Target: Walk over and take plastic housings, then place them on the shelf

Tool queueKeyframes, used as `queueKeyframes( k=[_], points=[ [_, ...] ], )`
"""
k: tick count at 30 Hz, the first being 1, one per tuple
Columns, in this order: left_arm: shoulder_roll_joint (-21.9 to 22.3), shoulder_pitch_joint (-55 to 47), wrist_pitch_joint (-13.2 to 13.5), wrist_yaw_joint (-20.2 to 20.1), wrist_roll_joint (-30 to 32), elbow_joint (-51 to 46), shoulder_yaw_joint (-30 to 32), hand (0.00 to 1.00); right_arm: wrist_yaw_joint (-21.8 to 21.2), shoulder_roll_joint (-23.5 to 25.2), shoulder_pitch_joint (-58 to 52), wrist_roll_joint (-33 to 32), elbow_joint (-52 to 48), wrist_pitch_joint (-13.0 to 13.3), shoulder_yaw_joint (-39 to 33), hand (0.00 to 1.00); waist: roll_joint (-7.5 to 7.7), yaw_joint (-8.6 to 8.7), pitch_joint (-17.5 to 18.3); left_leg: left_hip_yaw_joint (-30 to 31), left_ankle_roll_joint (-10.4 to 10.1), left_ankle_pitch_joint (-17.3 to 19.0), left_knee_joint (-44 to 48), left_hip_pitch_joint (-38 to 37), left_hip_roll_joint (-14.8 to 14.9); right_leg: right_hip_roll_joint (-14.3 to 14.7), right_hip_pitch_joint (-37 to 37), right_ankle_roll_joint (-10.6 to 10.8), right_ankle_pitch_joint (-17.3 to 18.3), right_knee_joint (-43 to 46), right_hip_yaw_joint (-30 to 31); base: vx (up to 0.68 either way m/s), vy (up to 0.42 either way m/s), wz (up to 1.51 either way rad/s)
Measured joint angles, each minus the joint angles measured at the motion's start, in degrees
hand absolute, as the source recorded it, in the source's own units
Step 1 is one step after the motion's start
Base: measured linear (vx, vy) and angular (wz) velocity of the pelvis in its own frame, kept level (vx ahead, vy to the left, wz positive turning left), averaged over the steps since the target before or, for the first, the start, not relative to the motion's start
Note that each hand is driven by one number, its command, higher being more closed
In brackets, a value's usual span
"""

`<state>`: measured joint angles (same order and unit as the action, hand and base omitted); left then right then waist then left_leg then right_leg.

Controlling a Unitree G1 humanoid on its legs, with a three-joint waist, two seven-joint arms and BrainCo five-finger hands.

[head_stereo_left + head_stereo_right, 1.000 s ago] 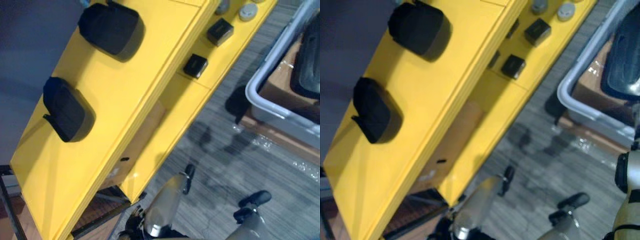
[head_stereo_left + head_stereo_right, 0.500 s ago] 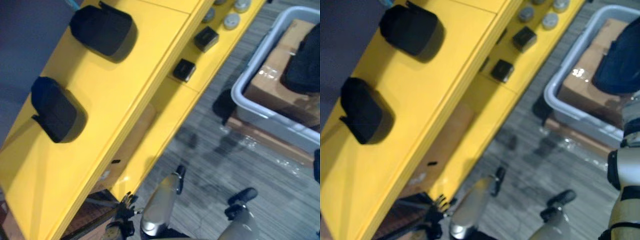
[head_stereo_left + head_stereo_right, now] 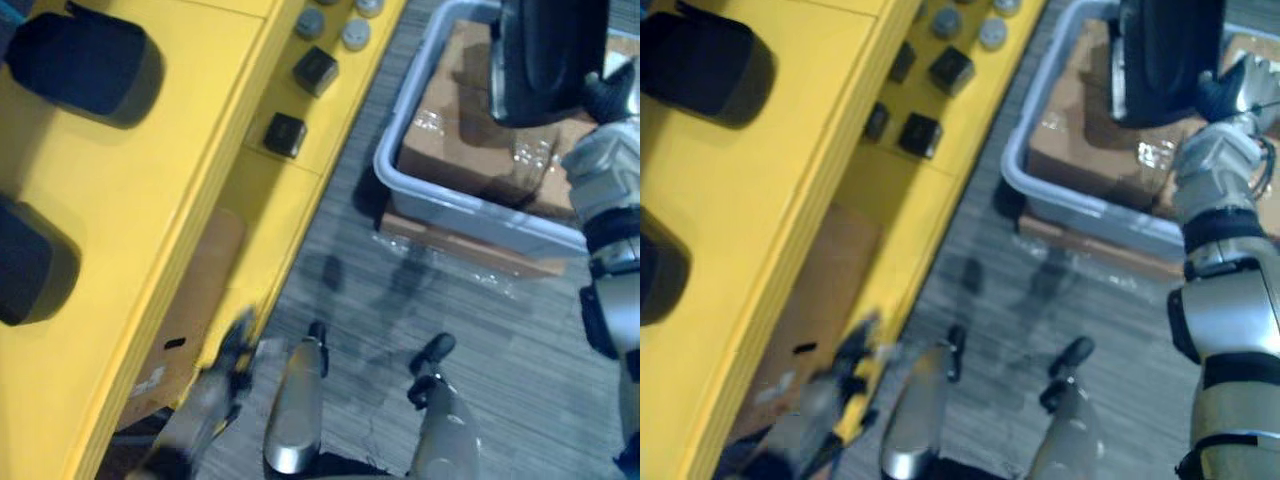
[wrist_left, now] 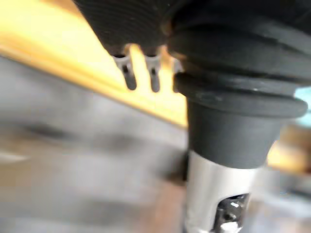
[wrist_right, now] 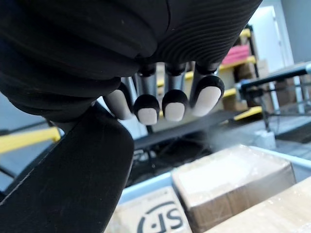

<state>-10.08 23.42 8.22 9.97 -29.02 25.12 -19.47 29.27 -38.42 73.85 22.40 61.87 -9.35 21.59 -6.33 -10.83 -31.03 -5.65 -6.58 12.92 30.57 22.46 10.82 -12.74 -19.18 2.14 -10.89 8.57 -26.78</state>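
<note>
Black plastic housing gripped in the right hand, fingers curled in with their tips lined up just above its dark curved face. Stands upright in that grip, high on the right of the head views. Hangs over a grey bin, above the cardboard boxes packed inside and not touching them. Well apart from the shelf.

Yellow shelf along the left side, slanting away. Carries two other dark housings on its top level: far housing lying whole, near housing cut off by the picture's edge, the two well apart. Holds smaller things on the lower level: four small black blocks, in two rows of two, and beyond them a few grey round discs. Brown cardboard panel under the top level, between the two yellow boards.

Left hand low down, just beside the shelf's front edge. Fingers straight and loose, a little apart, with nothing between them.

Striped grey carpet between shelf and bin. Flat brown board on that carpet, under the bin's near side.
</note>
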Motion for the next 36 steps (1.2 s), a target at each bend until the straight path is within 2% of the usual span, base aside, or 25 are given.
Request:
queueKeyframes(
  k=[1,5,9,10,14,16,21,25,28,31,34,36],
  points=[
    [2.92,4.75,0.91,0.85,-0.49,2.08,-0.49,0.00,0.52,0.82,0.03,0.61,-2.76,0.96,-0.01,1.00,0.81,1.65,-0.14,-0.49,-0.01,-0.01,-0.09,-0.01,0.37,0.49,-0.01,-0.15,-0.59,-0.87,0.29,-0.07,-0.015,-0.33],
    [8.54,10.06,1.62,3.06,-2.92,7.23,-1.64,0.00,2.44,1.05,0.21,2.74,-10.77,3.22,-0.76,1.00,1.76,5.83,-0.24,-2.99,-0.08,-0.03,-1.34,-1.84,1.22,1.62,-0.16,-0.30,-1.33,-2.12,2.43,0.01,0.009,-0.30],
    [9.43,11.55,1.71,7.42,-4.42,9.05,-0.96,0.00,4.11,2.07,-1.90,4.31,-21.44,6.84,-5.05,1.00,2.52,8.94,-0.29,-6.30,-0.57,-0.29,-4.85,-6.59,1.73,2.51,0.35,-0.33,-1.34,-2.12,5.54,0.05,0.012,-0.38],
    [9.52,12.18,1.72,7.81,-4.42,9.05,-0.78,0.00,4.49,2.13,-2.95,4.38,-23.08,7.16,-5.44,1.00,2.65,9.21,-0.24,-6.68,-0.58,-0.30,-5.15,-7.18,1.78,2.63,0.55,-0.33,-1.33,-2.12,5.94,0.05,0.029,-0.29],
    [9.50,16.95,2.39,11.61,-4.33,8.99,0.79,0.00,5.49,5.71,-11.14,6.88,-29.95,10.78,-6.88,1.00,4.46,11.71,0.01,-8.05,-0.69,-0.34,-6.94,-11.52,1.85,3.03,3.39,-0.34,-1.28,-2.58,6.86,0.02,0.031,-0.13],
    [9.45,17.87,3.33,13.44,-4.33,8.49,0.97,0.00,5.87,8.00,-14.25,8.74,-32.75,12.03,-6.83,1.00,5.55,11.78,0.23,-9.24,-0.85,-0.29,-7.35,-12.93,1.77,3.26,4.35,-0.32,-1.28,-3.53,7.81,-0.03,0.017,-0.17],
    [9.52,17.56,4.26,17.57,-4.35,7.65,2.76,0.00,5.87,12.14,-20.37,13.80,-34.83,14.41,-6.51,1.00,6.10,11.76,0.51,-9.29,-1.29,-0.46,-8.45,-16.04,1.90,3.82,7.52,-0.27,-1.29,-4.84,7.76,-0.04,-0.007,-0.03],
    [9.11,17.51,8.79,19.15,-4.40,4.44,5.05,0.00,5.87,14.40,-25.12,15.68,-36.36,14.70,-6.42,1.00,6.91,11.81,1.38,-9.40,-1.70,-0.84,-9.69,-17.79,1.63,3.89,9.45,-0.05,-1.80,-6.35,7.45,0.00,0.000,0.00],
    [9.06,17.54,10.51,19.17,-4.39,3.23,5.47,0.00,5.87,15.41,-27.13,16.70,-36.27,14.66,-6.08,1.00,7.55,11.88,2.95,-9.23,-1.79,-1.23,-10.26,-18.04,1.42,3.90,10.26,0.04,-2.41,-7.71,6.70,0.03,0.012,0.07],
    [9.45,17.43,10.49,19.15,-4.40,2.99,5.44,0.00,5.87,15.65,-27.55,16.76,-35.76,14.49,-4.84,1.00,7.62,11.84,3.76,-9.11,-1.84,-1.44,-11.01,-18.79,1.13,3.86,11.20,0.16,-2.69,-8.66,6.47,0.04,0.029,0.07],
    [9.56,17.05,10.27,18.64,-4.97,2.84,5.25,0.00,5.87,16.41,-27.75,16.78,-33.79,14.19,-2.51,1.00,7.63,11.76,6.02,-9.06,-1.82,-1.54,-11.39,-18.59,0.83,3.77,11.32,0.32,-3.17,-9.60,6.42,0.05,0.043,0.03],
    [9.60,16.88,10.13,17.60,-7.18,2.22,5.07,0.00,5.87,16.71,-28.16,16.78,-33.54,13.95,-2.22,1.00,7.65,11.67,6.90,-8.94,-1.75,-1.72,-11.92,-18.75,0.56,3.58,11.48,0.36,-3.22,-9.72,6.30,0.02,0.034,0.05]
  ],
)
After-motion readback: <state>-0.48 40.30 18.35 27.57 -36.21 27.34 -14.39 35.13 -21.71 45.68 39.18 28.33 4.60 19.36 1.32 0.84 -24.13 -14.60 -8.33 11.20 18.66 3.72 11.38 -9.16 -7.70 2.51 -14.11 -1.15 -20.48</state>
